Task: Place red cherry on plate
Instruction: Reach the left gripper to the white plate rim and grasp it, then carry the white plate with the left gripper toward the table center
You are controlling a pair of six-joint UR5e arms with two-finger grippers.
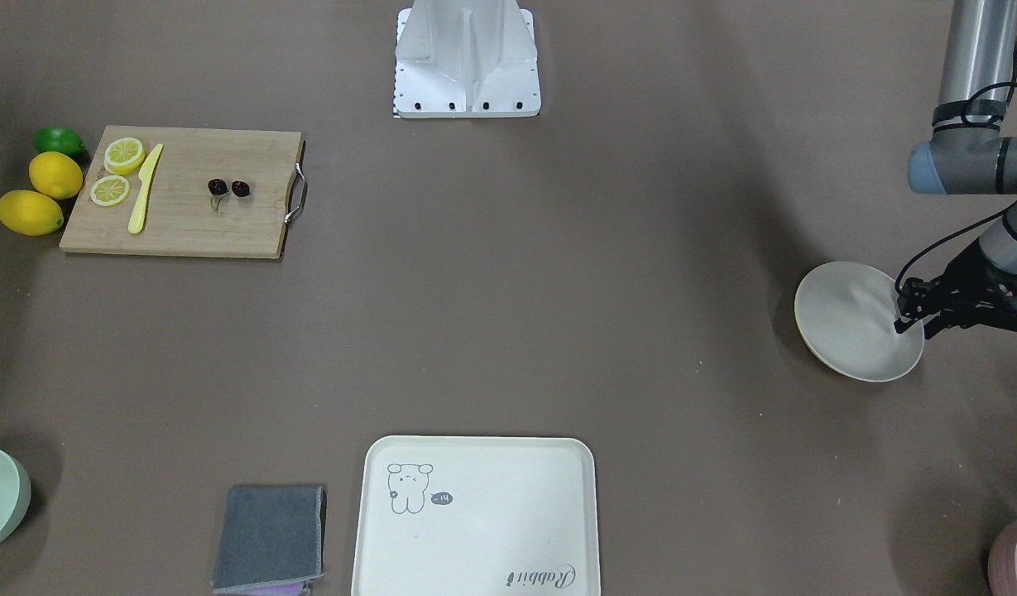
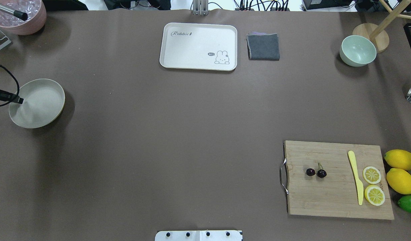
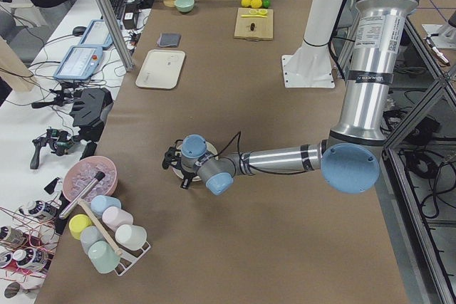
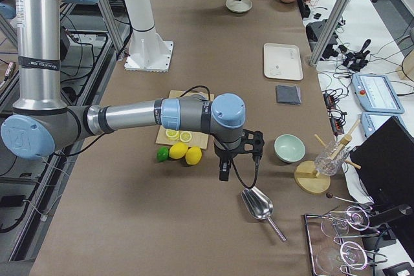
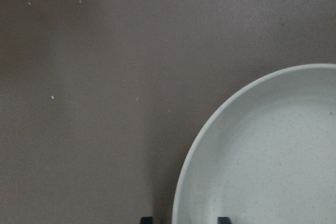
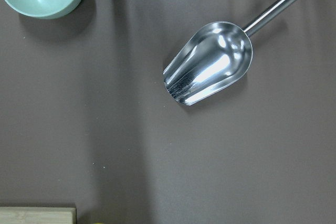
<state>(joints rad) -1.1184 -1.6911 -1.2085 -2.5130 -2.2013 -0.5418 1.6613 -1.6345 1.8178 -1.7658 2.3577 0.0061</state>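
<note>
1. The left jaws straddle the rim of the plate (image 1: 847,319), one fingertip inside (image 5: 224,220) and one outside; whether they pinch it I cannot tell.
2. The red cherry (image 2: 316,172) lies on the cutting board (image 2: 325,197), far from them.
3. The right gripper (image 4: 225,174) hangs near the metal scoop (image 6: 207,72); it is open and empty.

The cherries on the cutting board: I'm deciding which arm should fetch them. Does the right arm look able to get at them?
Probably yes. The red cherry lies uncovered on the cutting board, apart from the knife, with the right gripper hovering just beyond the lemons.
</note>
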